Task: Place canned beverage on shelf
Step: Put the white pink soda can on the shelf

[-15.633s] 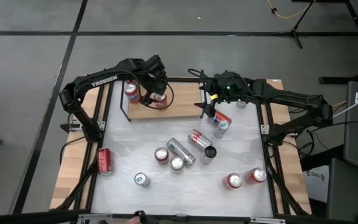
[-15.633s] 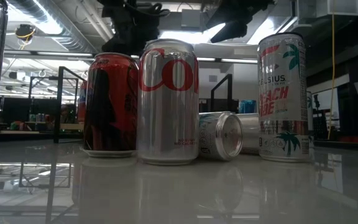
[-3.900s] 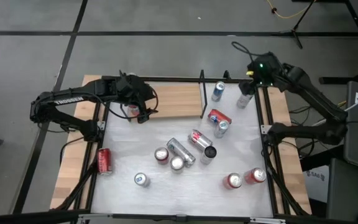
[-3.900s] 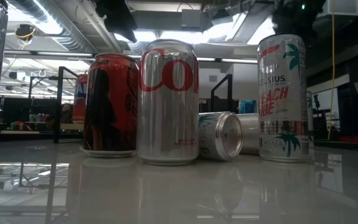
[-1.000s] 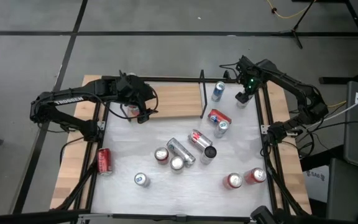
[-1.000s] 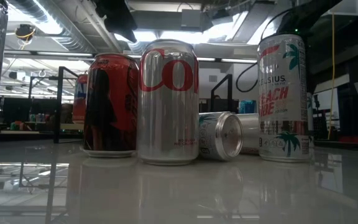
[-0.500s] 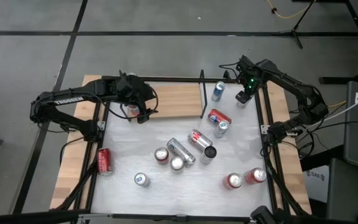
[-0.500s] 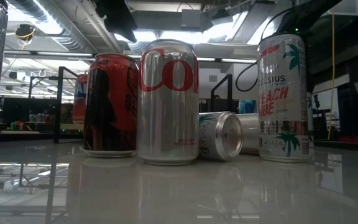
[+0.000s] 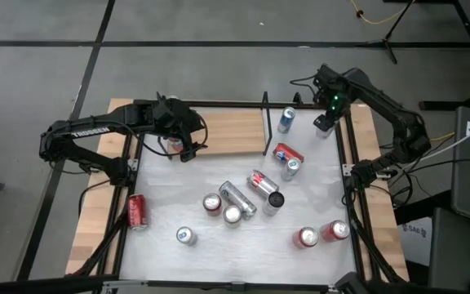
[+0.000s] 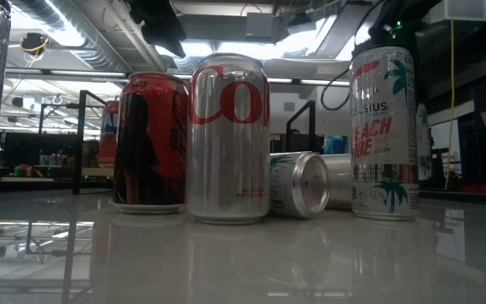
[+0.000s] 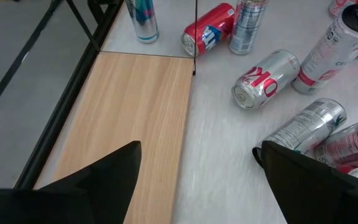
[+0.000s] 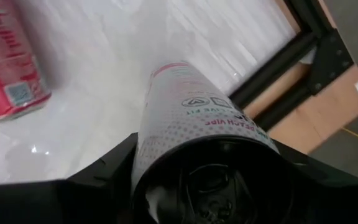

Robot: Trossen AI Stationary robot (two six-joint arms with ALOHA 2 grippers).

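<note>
While gripped, silver can [image 12: 194, 118] sits between right pincer [image 9: 325, 122] fingers | probably lifted | shelf [image 9: 227, 135] well apart

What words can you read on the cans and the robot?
"TROSSEN": on the left arm.
"CELSIUS" and "PEACH": on the tall white can.
"Co": big red letters on the silver can; the rest curves out of sight.
Small print on the can in the right gripper: "PEACH VIBE".

at least fifteen cans [image 9: 232, 214] in all, one wooden shelf [image 9: 227, 131], and two dark robot arms [image 9: 96, 129].
</note>
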